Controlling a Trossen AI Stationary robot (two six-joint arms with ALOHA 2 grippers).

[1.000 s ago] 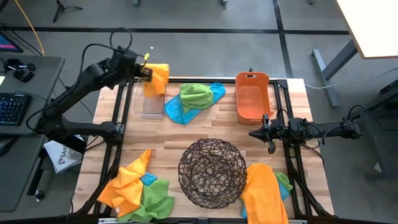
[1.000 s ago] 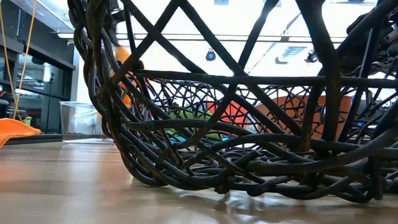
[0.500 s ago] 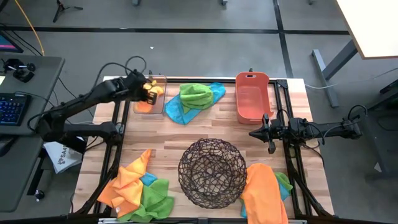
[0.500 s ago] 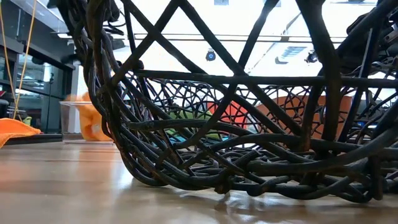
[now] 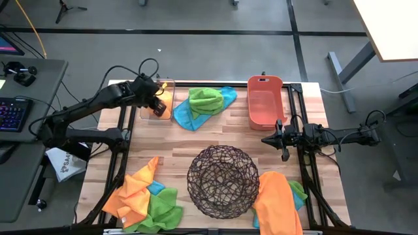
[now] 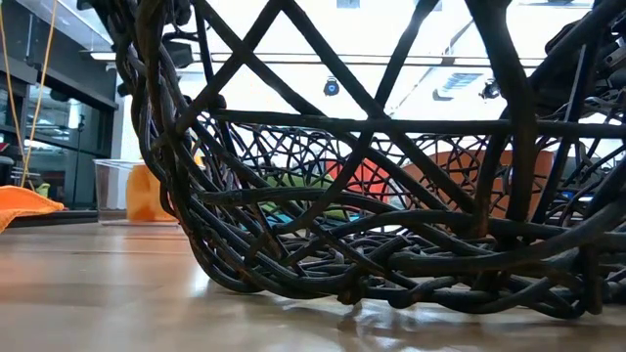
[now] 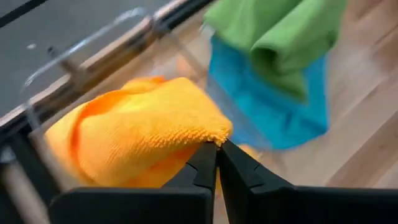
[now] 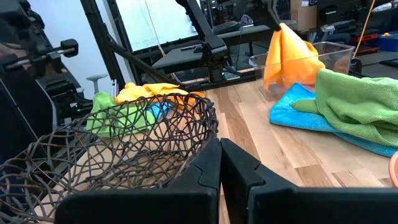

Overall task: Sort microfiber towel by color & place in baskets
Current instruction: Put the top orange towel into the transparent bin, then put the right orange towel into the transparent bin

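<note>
My left gripper (image 5: 159, 104) is over the clear plastic bin (image 5: 149, 112) at the table's far left, shut on an orange towel (image 7: 137, 130). The towel's lower part sits inside the bin (image 6: 147, 193). My right gripper (image 5: 264, 139) is shut and empty, above the table's right side beside the dark wire bowl (image 5: 223, 181). The salmon bin (image 5: 264, 101) stands at the far right. A green towel (image 5: 206, 100) lies on a blue towel (image 5: 185, 118) between the two bins. My left gripper pinches a folded edge of the orange towel (image 7: 211, 132) between its two fingertips. It comes from above, slanting down. The towel hangs bunched below the gripper (image 8: 289, 56), with its lower part down in the clear bin.
A heap of orange, green and blue towels (image 5: 140, 196) lies at the near left corner. Another heap with a large orange towel on top (image 5: 277, 202) lies at the near right. The wire bowl fills the middle near side. Bare wood shows between the bowl and the far towels.
My left gripper has gone down and toward the table's near edge with the orange towel. The towel hung above the clear bin's far end; now it is lowered into the bin and bunched up there. The gripper stays shut on it.
</note>
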